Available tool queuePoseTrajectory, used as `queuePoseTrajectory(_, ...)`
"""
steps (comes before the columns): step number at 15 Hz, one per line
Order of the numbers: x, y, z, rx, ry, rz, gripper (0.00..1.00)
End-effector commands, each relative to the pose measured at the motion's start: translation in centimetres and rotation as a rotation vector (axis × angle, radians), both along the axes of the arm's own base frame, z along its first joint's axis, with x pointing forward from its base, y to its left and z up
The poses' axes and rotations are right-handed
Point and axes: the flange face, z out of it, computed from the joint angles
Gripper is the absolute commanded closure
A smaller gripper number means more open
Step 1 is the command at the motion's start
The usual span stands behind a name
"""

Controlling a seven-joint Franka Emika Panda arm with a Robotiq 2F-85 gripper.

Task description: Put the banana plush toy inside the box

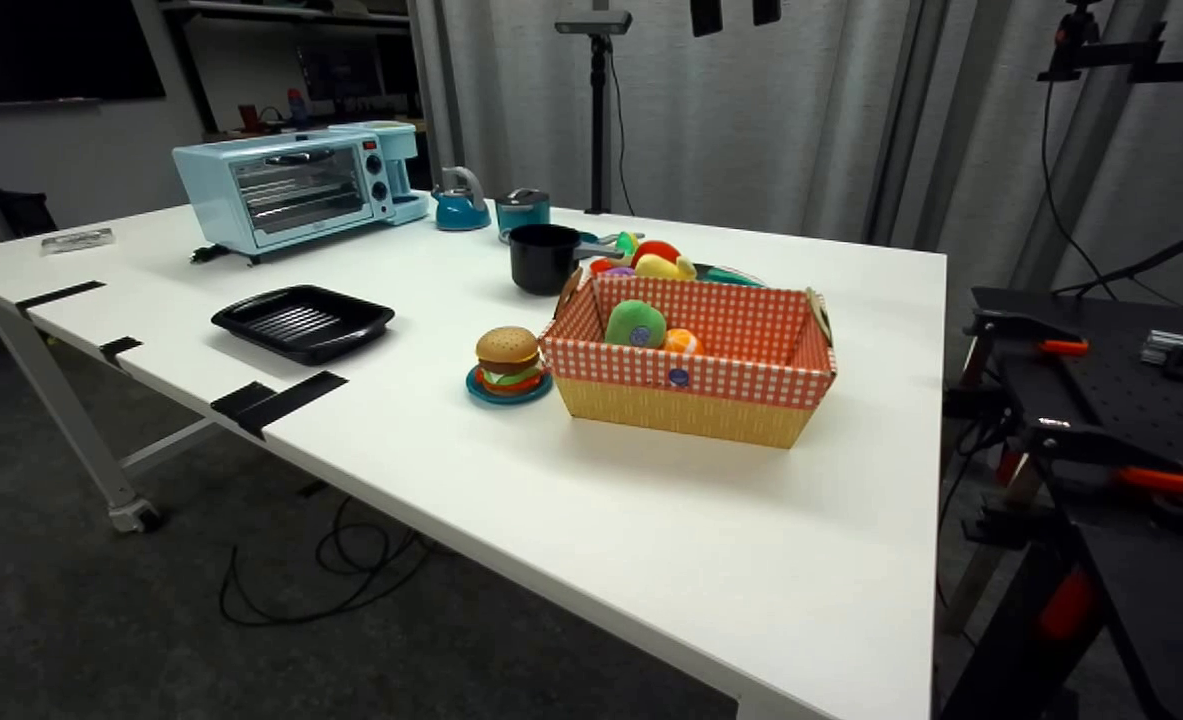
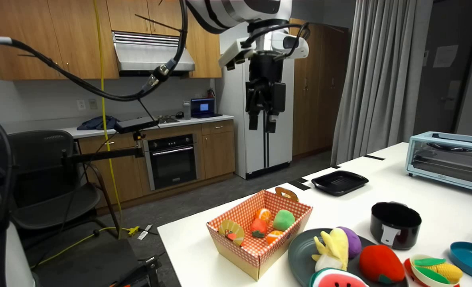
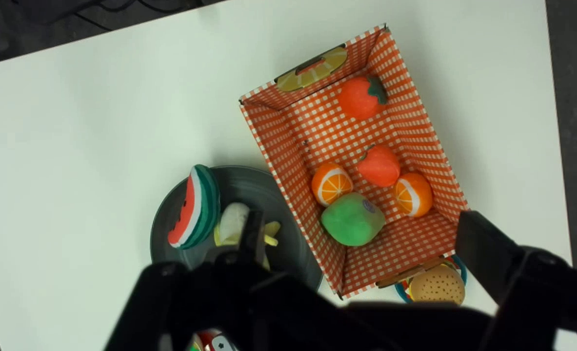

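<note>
The banana plush toy [image 2: 336, 245] is pale yellow with a whitish end and lies on a dark round plate beside the box. In the wrist view the banana [image 3: 233, 222] is partly hidden by a finger; its yellow [image 1: 663, 267] also shows behind the box in an exterior view. The box [image 1: 681, 400] has a checkered red-and-white lining and tan sides; it stands upright and open in both exterior views [image 2: 232, 253] and the wrist view [image 3: 415, 122]. My gripper [image 2: 263, 121] is open and empty, high above the table; its fingertips [image 1: 736, 15] show at a top edge.
Inside the box are a green plush [image 3: 353, 219], orange halves [image 3: 332, 184] and strawberries [image 3: 379, 165]. The dark plate [image 3: 164, 219] also holds a watermelon slice [image 3: 198, 207] and a tomato [image 2: 381, 263]. A burger toy [image 1: 508, 360], black pot [image 2: 395, 225] and black tray [image 2: 339, 182] stand nearby.
</note>
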Motion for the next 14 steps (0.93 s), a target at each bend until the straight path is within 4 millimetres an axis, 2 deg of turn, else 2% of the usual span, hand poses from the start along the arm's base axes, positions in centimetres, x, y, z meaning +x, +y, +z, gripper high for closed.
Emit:
queuePoseTrajectory(1,0.2,-2.4,-1.2,0.003,-0.049,-0.081,0.00)
queuePoseTrajectory(6,1.1,-5.7,-3.1,-0.029,-0.092,-0.118,0.00)
queuePoseTrajectory(12,3.0,-8.3,-5.6,-0.076,-0.144,-0.126,0.02)
queuePoseTrajectory(14,3.2,-8.8,-6.1,-0.071,-0.153,-0.135,0.00)
